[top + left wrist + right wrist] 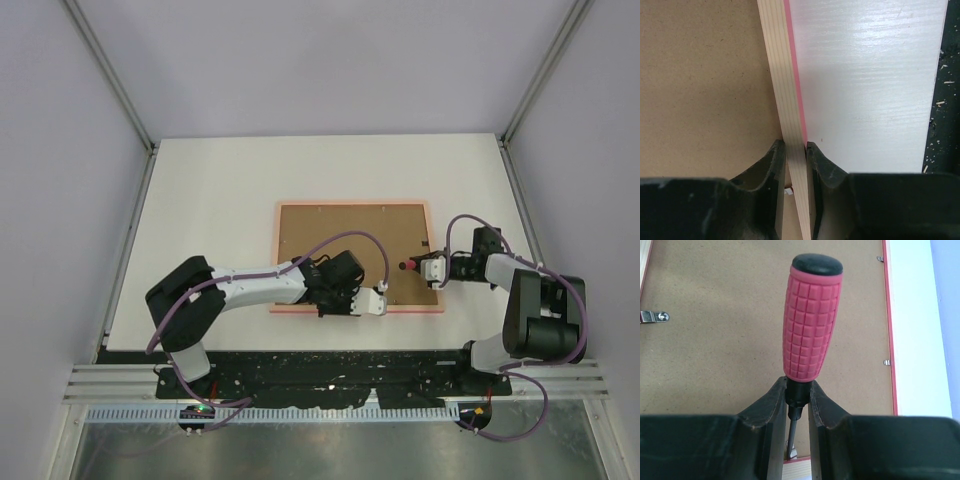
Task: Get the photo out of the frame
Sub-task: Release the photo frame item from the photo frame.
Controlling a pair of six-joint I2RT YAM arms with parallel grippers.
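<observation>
The frame [350, 204] is laid face down on the worktop [220, 200], backing board [340, 235] not yet removed, photo hidden beneath. Its rail is clamped by the left end effector [795, 147]; a screwdriver [812, 315] is gripped by the right end effector [797, 390].

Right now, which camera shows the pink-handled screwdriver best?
The right wrist view: the screwdriver fills it, shank pinched in the right end effector. The top view shows only a pink speck; the left wrist view, nothing.
</observation>
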